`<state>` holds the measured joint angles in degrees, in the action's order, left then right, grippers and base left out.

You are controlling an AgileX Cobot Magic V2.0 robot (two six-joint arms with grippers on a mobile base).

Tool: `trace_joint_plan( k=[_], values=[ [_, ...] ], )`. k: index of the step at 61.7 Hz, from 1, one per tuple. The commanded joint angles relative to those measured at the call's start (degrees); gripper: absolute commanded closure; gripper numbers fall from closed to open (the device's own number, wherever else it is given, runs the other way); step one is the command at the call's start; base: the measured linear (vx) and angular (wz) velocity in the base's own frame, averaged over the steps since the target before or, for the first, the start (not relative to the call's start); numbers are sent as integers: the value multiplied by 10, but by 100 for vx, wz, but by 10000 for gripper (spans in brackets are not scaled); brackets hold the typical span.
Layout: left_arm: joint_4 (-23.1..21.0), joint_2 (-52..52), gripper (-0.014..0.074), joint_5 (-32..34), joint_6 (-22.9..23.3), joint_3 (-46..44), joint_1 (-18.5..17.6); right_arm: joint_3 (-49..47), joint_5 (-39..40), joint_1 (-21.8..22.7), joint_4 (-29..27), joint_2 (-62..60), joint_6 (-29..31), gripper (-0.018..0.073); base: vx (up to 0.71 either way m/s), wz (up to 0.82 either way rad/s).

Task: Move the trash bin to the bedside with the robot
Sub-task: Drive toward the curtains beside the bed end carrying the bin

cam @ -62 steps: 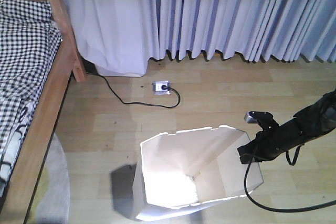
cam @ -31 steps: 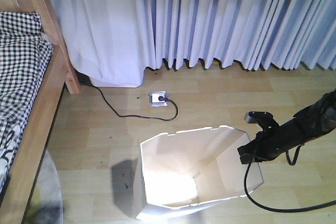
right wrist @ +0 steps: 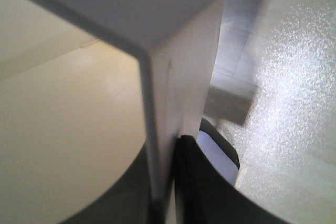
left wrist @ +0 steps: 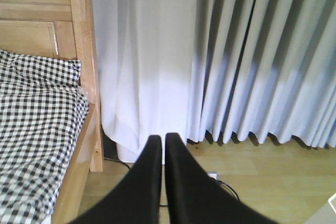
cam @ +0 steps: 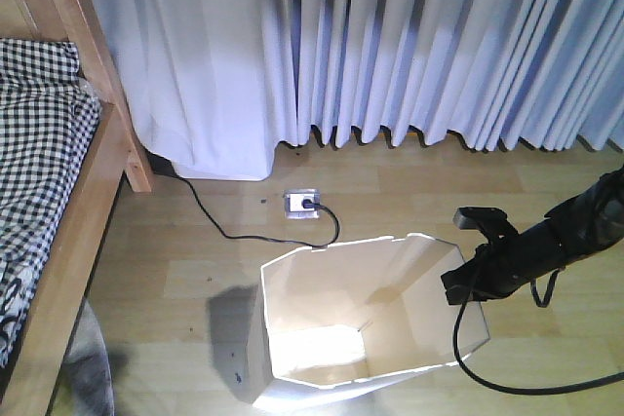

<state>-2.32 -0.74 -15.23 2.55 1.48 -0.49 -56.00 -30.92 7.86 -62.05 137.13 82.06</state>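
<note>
At the trash bin [cam: 327, 304] rim, the right gripper [cam: 457, 286] seems clamped.

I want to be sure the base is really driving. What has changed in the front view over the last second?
The base rolled toward the curtain, taking the trash bin along: the floor socket and the bed post slid down the front view. Unchanged: the right gripper stays clamped on the bin's rim, and the bin is upright. Nothing was newly taken or released.
</note>
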Motion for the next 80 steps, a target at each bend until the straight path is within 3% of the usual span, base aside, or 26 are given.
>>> trace_joint_plan(
  k=[1, 80],
  values=[
    [-3, -8, 602, 40, 3, 11, -4, -6, -115, 1, -31, -42, 3, 564, 16, 5],
    [-3, -8, 602, 40, 3, 11, -4, -6, -115, 1, -31, -42, 3, 564, 13, 2]
  ],
)
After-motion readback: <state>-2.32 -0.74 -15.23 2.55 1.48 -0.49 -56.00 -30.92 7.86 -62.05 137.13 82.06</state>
